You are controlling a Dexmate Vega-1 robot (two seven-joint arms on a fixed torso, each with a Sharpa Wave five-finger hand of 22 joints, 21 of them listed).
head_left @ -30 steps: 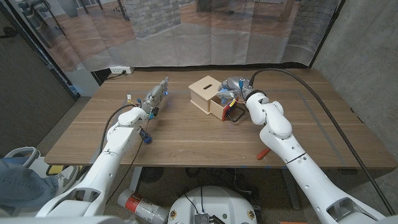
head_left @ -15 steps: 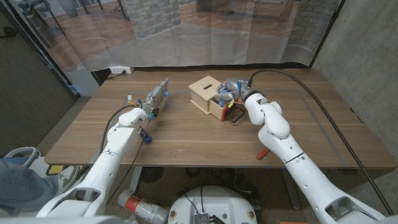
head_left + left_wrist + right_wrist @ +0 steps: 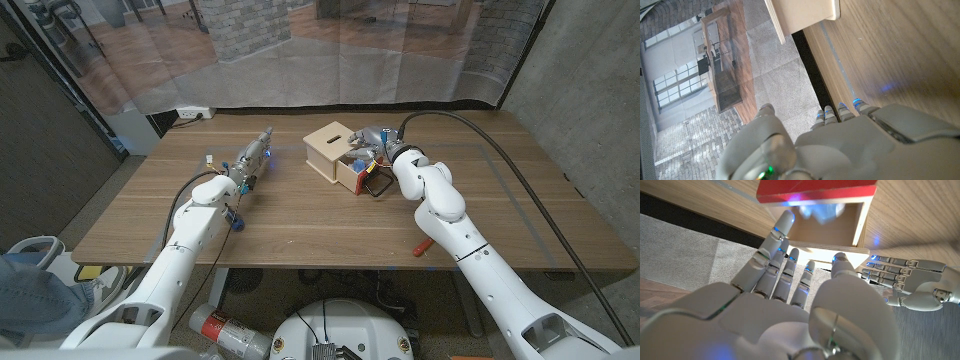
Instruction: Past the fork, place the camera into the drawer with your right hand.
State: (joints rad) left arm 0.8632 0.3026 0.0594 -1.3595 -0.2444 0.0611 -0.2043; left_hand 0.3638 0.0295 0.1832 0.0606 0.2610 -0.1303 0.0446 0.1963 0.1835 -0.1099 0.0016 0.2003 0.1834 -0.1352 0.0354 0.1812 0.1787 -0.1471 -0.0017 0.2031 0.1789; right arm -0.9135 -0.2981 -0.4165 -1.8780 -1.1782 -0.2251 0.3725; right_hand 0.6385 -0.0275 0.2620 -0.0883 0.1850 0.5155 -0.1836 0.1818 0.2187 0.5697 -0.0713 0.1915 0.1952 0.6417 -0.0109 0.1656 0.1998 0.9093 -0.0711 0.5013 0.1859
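Note:
A pale wooden box (image 3: 328, 140) stands at the table's middle back, and its drawer (image 3: 364, 180) with a red front (image 3: 815, 190) is pulled out toward me. My right hand (image 3: 375, 138) hovers over the open drawer. In the right wrist view its fingers (image 3: 782, 265) are spread with nothing in them. Something small, light and blue (image 3: 355, 160) sits in the drawer under the hand, too small to name. A bluish blur (image 3: 822, 211) shows on the drawer's inside. My left hand (image 3: 252, 155) stands left of the box with its fingers stretched out and holds nothing.
A small red-orange item (image 3: 422, 245) lies near the table's front edge beside my right forearm. A small blue item (image 3: 236, 220) lies by my left forearm. The box's corner (image 3: 805, 12) shows in the left wrist view. A thick black cable (image 3: 520, 180) crosses the table's right side.
My right hand has edged a little toward the box over the drawer. My left hand has shifted slightly. The box and drawer have not moved.

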